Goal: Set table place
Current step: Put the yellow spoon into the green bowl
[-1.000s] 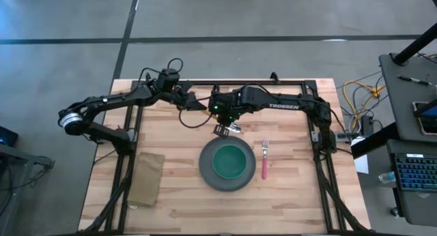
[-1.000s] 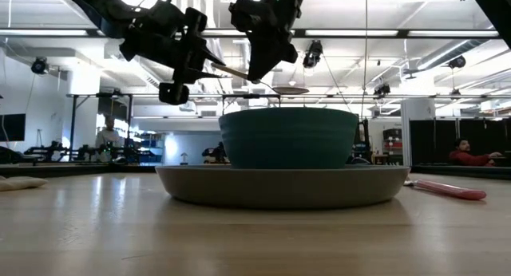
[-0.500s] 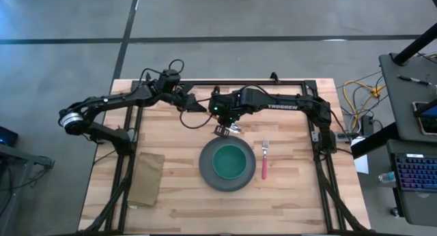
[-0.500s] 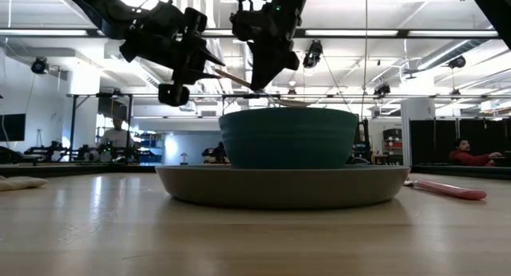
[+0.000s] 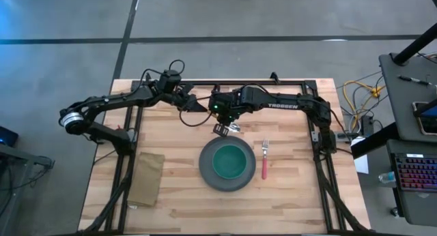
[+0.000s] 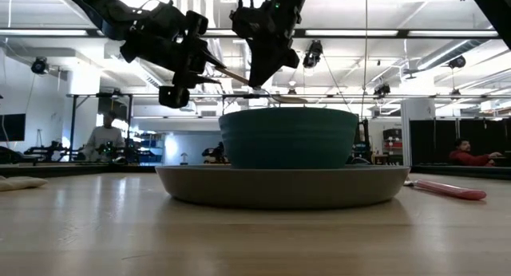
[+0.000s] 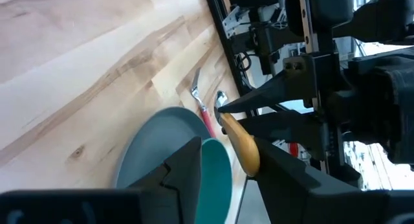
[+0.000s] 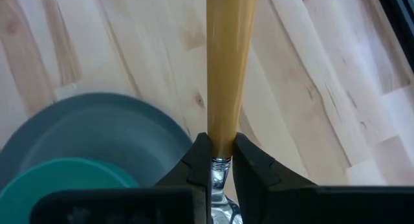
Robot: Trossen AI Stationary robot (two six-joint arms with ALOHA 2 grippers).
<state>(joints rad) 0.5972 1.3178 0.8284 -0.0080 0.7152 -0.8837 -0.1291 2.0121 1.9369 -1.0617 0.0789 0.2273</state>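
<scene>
My right gripper (image 5: 221, 127) is shut on the orange-handled spoon (image 8: 231, 56) in the air, just beyond the far rim of the grey plate (image 5: 208, 174). The teal bowl (image 5: 231, 161) stands on that plate. The pink-handled fork (image 5: 264, 161) lies flat on the table (image 5: 287, 202), right of the plate. My left gripper (image 5: 193, 106) is open and hangs left of the right gripper. Its fingers (image 7: 187, 169) stand on either side of the handle's free end (image 7: 249, 160); whether they touch it, I cannot tell. My right gripper pinches the spoon between its two fingers (image 8: 249, 160) where the orange handle meets the metal neck (image 8: 220, 156). The fingers come from above and lie across the spoon. The spoon is clear of the table. Its handle (image 6: 231, 72) slants up toward my left gripper.
A tan folded cloth (image 5: 147, 178) lies on the table at the near left. The black frame rails (image 5: 123, 161) run along the table's sides. People show in the room behind the table (image 6: 102, 136).
My right gripper has tipped the spoon a little. The spoon's metal end now sits lower, nearer the teal bowl's rim. My left gripper has stayed at the handle's free end.
</scene>
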